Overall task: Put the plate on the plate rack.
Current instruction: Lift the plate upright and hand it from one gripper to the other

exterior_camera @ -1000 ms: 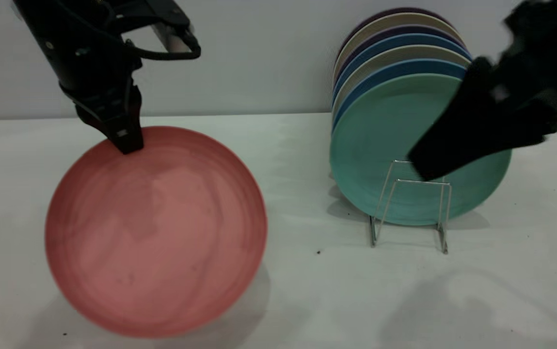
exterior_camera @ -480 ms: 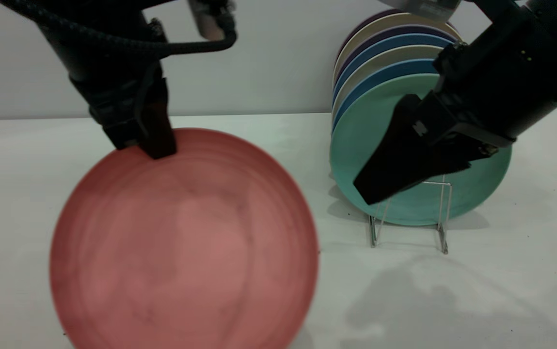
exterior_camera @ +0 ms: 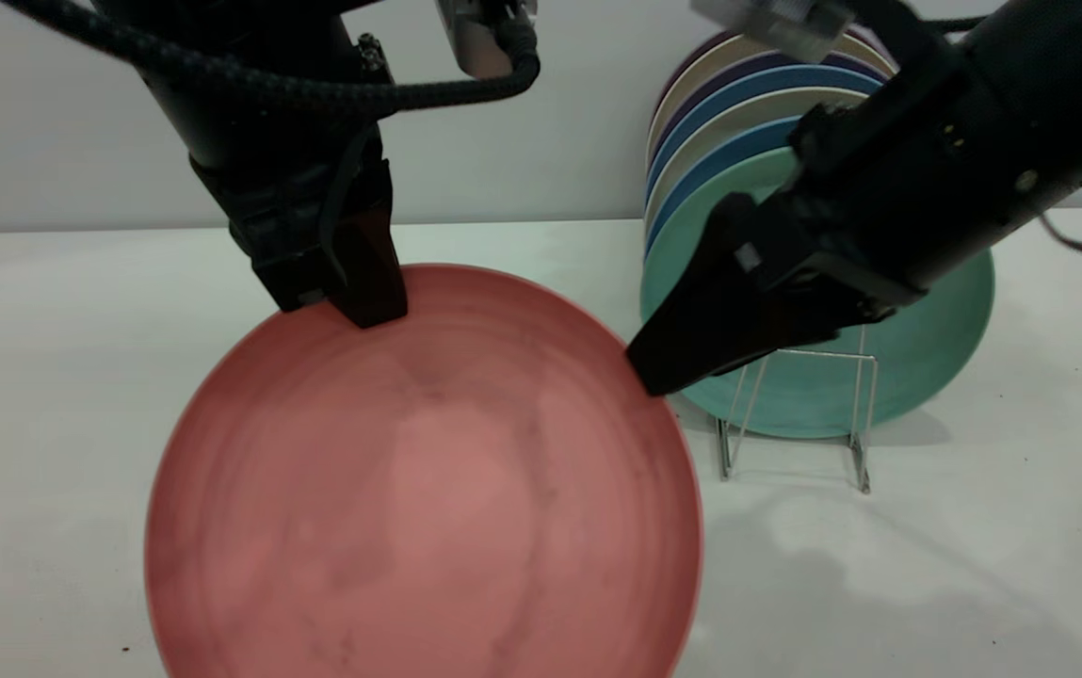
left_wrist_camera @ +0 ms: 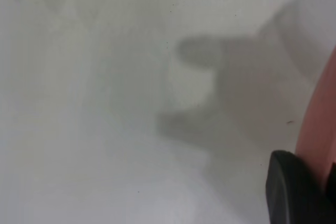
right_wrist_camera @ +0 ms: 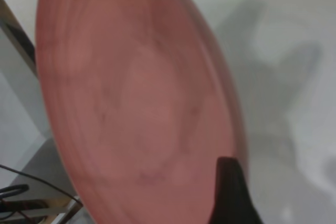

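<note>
**Now held upright by the left arm alone: the pink plate, close to the camera**

Seen from the exterior view, the salmon-pink plate (exterior_camera: 423,480) fills the lower centre of the frame, standing on edge with its broad face turned toward the camera and its lower rim cut off by the bottom edge. Being round, it has no long axis; its flat face is close to vertical. The left gripper (exterior_camera: 352,297) comes down from the upper left and pinches the plate's top rim, one dark finger lying over the front of the rim. The right gripper (exterior_camera: 658,372) reaches in from the upper right, its pointed tip touching the plate's right edge; its fingers are spread.

Right of centre stands the wire plate rack (exterior_camera: 790,405) on the white table (exterior_camera: 974,527), its front loop unfilled. Behind that loop a teal-green plate (exterior_camera: 927,348) stands on edge, with blue and beige plates (exterior_camera: 738,108) ranked behind it toward the wall.

The left wrist view shows only a pink sliver of the plate (left_wrist_camera: 317,129) at the right edge, beside one dark finger (left_wrist_camera: 291,190), above shadowed table. The right wrist view shows what the others do not: the plate's (right_wrist_camera: 131,103) face seen obliquely as a tall oval, with one dark fingertip (right_wrist_camera: 233,190) against its rim at the lower right.
</note>
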`<state>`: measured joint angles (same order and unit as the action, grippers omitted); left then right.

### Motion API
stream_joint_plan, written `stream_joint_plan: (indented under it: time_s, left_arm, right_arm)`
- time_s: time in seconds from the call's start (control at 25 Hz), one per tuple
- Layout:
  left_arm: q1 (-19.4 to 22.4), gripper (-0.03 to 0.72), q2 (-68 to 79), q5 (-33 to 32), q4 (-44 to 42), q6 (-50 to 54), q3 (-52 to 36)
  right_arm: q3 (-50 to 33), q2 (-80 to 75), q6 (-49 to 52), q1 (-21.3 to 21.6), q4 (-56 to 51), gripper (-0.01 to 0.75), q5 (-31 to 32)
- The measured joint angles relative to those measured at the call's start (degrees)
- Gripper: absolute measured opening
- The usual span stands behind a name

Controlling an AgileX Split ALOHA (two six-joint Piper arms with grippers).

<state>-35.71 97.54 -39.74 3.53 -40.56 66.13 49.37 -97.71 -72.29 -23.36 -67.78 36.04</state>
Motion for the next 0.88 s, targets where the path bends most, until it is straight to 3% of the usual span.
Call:
stream_joint_plan:
  time_s: [0.36,0.48,0.64,0.84,0.88]
  left_arm:
    - [0.0,0.016,0.0,0.1,0.2,0.0,0.0]
    - [0.0,0.016,0.0,0.4,0.2,0.0,0.0]
    - [0.0,0.016,0.0,0.6,0.2,0.0,0.0]
    - [0.0,0.016,0.0,1.1,0.3,0.0,0.0]
    - [0.0,0.018,0.0,1.1,0.3,0.0,-0.1]
  right_arm:
    - [0.0,-5.2,-5.7,-3.2,-7.8,0.51,-2.8]
    - [0.4,-6.1,-7.4,-3.5,-11.2,0.477,-2.9]
    - [1.8,-7.2,-8.2,-3.7,-13.2,0.366,-0.7]
    - [3.1,-9.1,-8.8,-5.1,-12.9,0.1,1.2]
    - [3.3,-9.3,-8.8,-5.2,-12.7,0.08,1.6]
